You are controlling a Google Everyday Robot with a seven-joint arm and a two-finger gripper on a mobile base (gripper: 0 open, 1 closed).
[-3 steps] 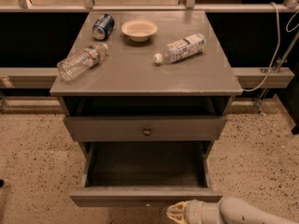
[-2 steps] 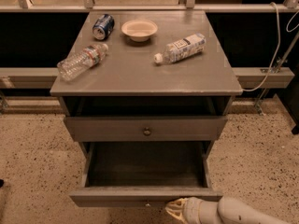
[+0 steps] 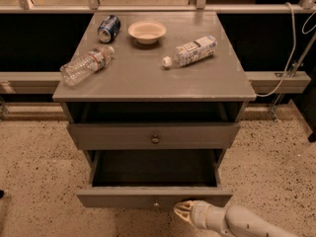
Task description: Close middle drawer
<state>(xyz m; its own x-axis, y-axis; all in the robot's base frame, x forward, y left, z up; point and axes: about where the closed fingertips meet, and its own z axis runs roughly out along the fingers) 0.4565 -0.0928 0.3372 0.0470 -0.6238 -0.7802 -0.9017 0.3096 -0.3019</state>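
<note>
The middle drawer (image 3: 118, 197) is the low-fronted grey drawer pulled well out of the cabinet. Its deep dark box is open to view, and a small brass knob (image 3: 156, 202) sits at the centre of the front. My gripper (image 3: 180, 212) reaches in from the lower right on a white arm. Its yellowish tip is at the lower edge of the drawer front, just right of the knob. I cannot tell whether it touches the front.
Above it is a taller-fronted grey drawer (image 3: 98, 136) with a bigger knob, under a dark gap. On the cabinet top (image 3: 148, 78) lie a clear bottle (image 3: 86, 64), a blue can (image 3: 109, 27), a bowl (image 3: 146, 31) and a labelled bottle (image 3: 191, 50). Speckled floor lies on both sides.
My gripper has moved forward and slightly left towards the cabinet. The middle drawer's front has slid a little way in with it.
</note>
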